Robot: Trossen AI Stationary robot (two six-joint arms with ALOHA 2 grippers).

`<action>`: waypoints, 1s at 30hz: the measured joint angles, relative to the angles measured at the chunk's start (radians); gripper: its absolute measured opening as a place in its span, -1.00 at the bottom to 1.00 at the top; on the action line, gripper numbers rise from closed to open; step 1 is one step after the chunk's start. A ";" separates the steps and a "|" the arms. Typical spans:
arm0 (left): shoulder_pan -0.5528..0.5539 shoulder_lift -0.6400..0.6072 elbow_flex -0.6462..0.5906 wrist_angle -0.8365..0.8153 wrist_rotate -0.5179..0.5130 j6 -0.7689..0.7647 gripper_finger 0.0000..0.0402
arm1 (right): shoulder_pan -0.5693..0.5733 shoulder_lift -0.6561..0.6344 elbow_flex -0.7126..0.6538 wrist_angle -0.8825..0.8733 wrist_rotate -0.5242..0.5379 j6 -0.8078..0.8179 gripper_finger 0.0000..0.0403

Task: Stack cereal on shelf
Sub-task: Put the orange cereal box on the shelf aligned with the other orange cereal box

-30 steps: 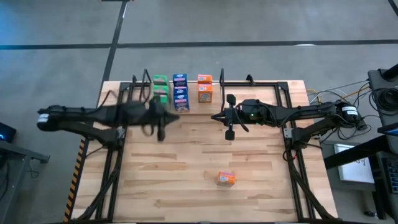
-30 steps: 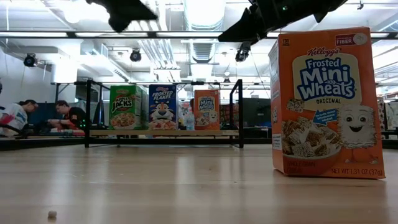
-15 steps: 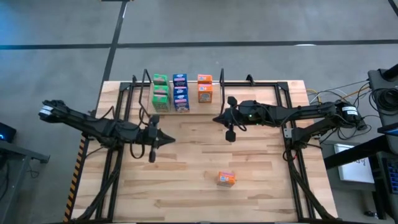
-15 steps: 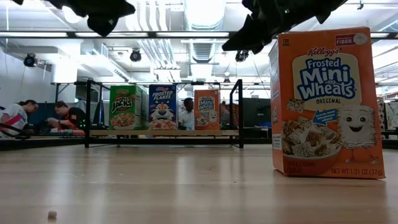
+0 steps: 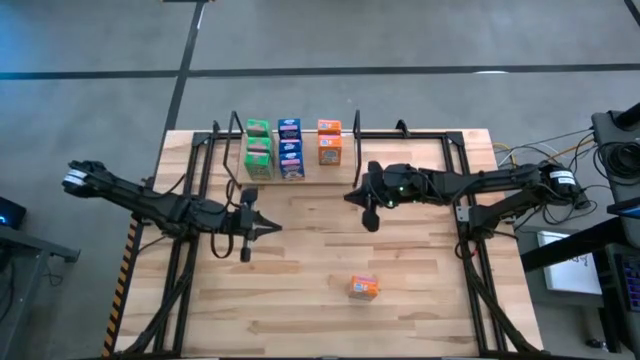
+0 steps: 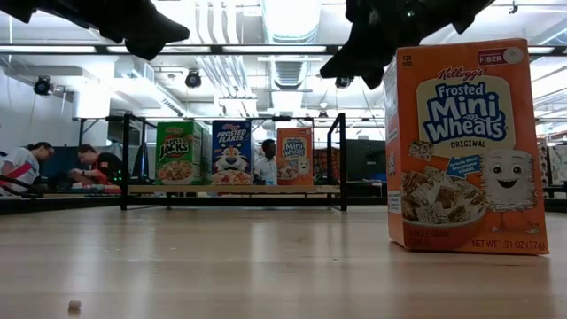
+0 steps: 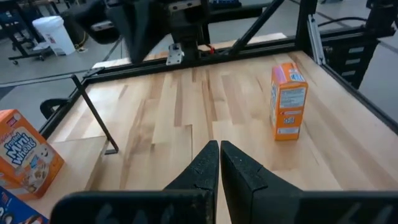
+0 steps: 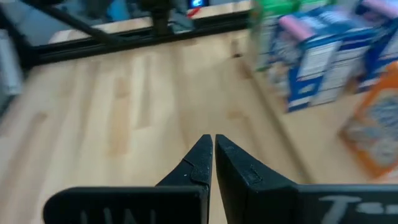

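Observation:
One orange cereal box point(image 5: 363, 288) stands upright on its base on the table's near half; it looms large in the low view point(image 6: 465, 146) and shows in the left wrist view point(image 7: 288, 102). The shelf point(image 6: 230, 189) at the far edge carries green point(image 5: 257, 145), blue point(image 5: 291, 148) and orange point(image 5: 329, 143) boxes, standing between black wire brackets. My left gripper point(image 5: 270, 228) hovers shut over the table's left-centre, its fingers point(image 7: 219, 152) pointing toward the right side. My right gripper point(image 5: 348, 195) hovers shut just near of the shelf's right end, pointing left point(image 8: 213, 144).
Black arm-mount frames run along the table's left point(image 5: 185, 250) and right point(image 5: 470, 240) sides. A small crumb point(image 6: 74, 306) lies on the wood near the front. People sit at a bench in the room behind point(image 6: 53, 168). Bare wood lies between the shelf and the lone box.
My left arm has drawn back from the green boxes at the shelf toward the table's near edge and left, staying shut and empty. My right gripper has shifted slightly toward the near edge. The boxes have not moved.

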 joint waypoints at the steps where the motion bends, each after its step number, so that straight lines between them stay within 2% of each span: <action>1: 0.000 0.000 -0.001 0.003 0.000 0.000 -1.00 | 0.008 0.000 0.000 -0.003 -0.018 0.013 -0.96; 4: 0.000 0.002 0.002 0.026 0.000 -0.001 -1.00 | 0.046 0.000 0.000 0.000 -0.057 0.059 -0.96; 14: 0.000 0.002 0.004 0.058 0.000 0.046 -1.00 | 0.198 0.000 0.000 0.026 -0.057 0.205 -0.96; 19: 0.000 0.002 0.004 0.069 0.000 0.138 -1.00 | 0.258 0.000 0.000 0.000 -0.057 0.333 -0.96; 22: 0.000 0.002 0.005 0.092 0.000 0.179 -1.00 | 0.285 0.007 0.000 -0.062 -0.051 0.471 -0.96; 30: 0.000 -0.001 0.005 0.119 0.000 0.186 -1.00 | 0.363 0.031 0.000 -0.088 -0.083 0.693 -0.96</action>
